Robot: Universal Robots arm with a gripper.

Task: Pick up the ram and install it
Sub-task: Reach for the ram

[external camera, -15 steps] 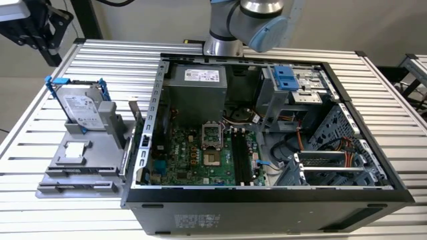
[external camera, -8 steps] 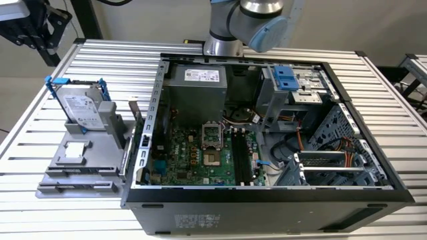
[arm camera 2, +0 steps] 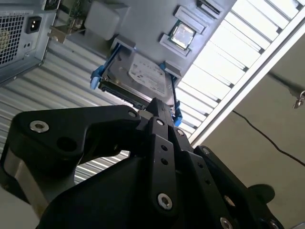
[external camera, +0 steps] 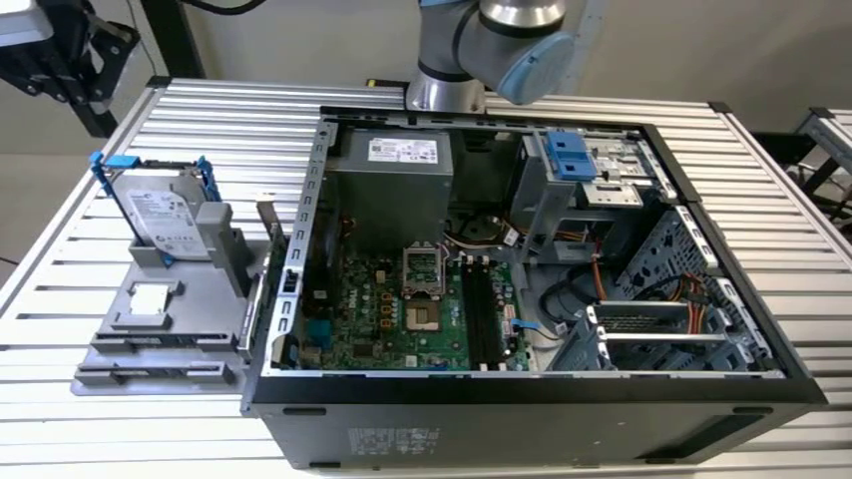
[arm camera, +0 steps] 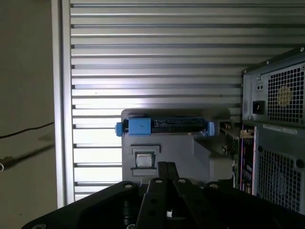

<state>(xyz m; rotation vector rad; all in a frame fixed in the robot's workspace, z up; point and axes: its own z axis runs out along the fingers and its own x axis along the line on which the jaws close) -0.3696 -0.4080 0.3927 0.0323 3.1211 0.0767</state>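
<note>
- Right now the gripper (arm camera: pixel 167 165) has its fingers pressed together, with nothing between them and nothing touched.
- Its tips point toward the hard drive (arm camera: pixel 162 127) in the grey holder (arm camera: pixel 209 162).
- Ram (external camera: pixel 269 228) stands on edge in that holder, beside the open computer case (external camera: pixel 533 419).

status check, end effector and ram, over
End effector shut, empty. Thin dark ram stick in grey holder, untouched. Silver hard drive with blue bracket directly ahead.
</note>
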